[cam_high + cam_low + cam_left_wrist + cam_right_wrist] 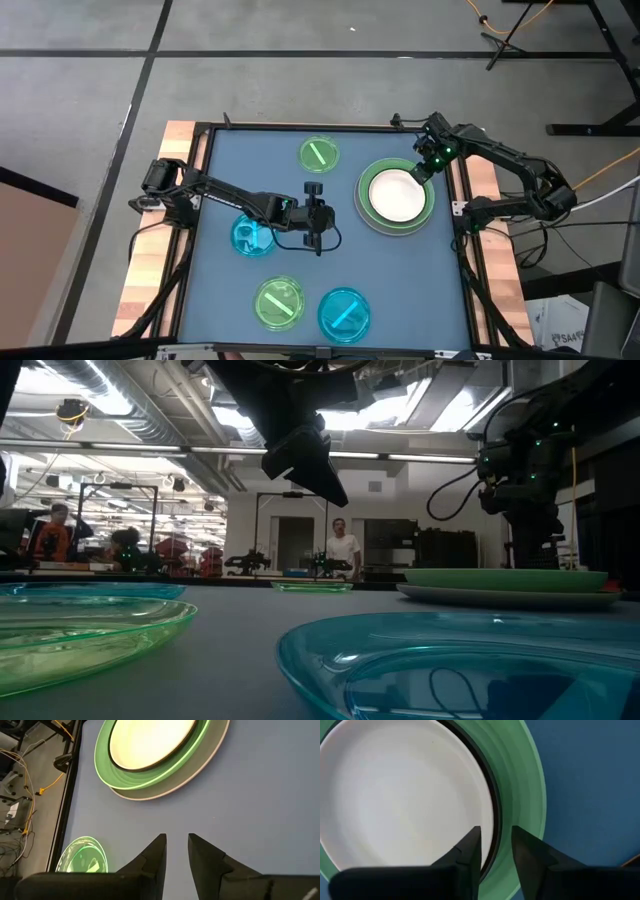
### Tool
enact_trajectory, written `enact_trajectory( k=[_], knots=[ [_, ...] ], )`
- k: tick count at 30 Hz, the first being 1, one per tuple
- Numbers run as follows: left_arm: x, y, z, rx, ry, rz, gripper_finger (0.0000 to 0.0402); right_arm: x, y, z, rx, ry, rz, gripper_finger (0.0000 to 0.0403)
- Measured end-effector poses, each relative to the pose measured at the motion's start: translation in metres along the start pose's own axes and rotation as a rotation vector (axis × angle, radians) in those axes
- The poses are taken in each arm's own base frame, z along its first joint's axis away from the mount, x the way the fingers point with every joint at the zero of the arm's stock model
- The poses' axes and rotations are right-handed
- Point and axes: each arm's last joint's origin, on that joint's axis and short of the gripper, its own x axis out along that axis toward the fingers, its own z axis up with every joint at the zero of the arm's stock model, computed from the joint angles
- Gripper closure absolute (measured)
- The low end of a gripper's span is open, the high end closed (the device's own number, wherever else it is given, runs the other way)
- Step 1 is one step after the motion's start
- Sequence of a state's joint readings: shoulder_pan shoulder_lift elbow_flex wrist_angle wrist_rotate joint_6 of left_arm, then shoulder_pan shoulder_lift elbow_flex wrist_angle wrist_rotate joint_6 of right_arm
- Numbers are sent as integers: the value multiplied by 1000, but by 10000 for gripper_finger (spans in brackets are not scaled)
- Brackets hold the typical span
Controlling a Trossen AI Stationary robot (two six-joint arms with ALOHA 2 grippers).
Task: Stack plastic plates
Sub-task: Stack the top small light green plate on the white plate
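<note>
At the table's right lies a stack of plastic plates (397, 198): a large grey one at the bottom, a light green one (520, 795) on it, and a white one (400, 795) on top with a dark rim (492, 795) around it. My right gripper (496, 840) hangs open over the stack's far right edge. One finger is over the white plate and the other over the green one. My left gripper (177, 845) hovers open above mid-table (322, 212), holding nothing. Small translucent plates lie apart: green (319, 154), blue (251, 236), green (279, 302) and blue (344, 313). My right gripper points steeply down with its fingers on either side of the white plate's dark rim (494, 820). I cannot tell whether either finger touches a plate. The stack lies flat on the table.
Wooden rails (150, 300) and a black frame border the blue table. Bare table (260, 795) lies between my left gripper and the stack. In the low view, people stand in the room beyond the table.
</note>
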State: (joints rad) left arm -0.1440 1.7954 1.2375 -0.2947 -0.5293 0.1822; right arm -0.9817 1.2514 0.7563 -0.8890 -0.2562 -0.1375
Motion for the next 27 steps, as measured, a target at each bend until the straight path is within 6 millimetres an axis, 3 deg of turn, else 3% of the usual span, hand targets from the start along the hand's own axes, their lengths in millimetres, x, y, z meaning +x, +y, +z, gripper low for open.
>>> enact_trajectory(
  k=[10,16,21,27],
  knots=[
    [0,0,0,0,0,0,328,0,0,0,2,1,0,310],
    [5,8,-2,-115,9,-8,328,0,0,0,1,0,0,310],
    [17,30,-8,-170,30,-40,328,0,0,1,-2,-14,-2,310],
    [38,76,-24,-255,80,0,328,0,-1,10,-25,-99,-14,310]
  ],
)
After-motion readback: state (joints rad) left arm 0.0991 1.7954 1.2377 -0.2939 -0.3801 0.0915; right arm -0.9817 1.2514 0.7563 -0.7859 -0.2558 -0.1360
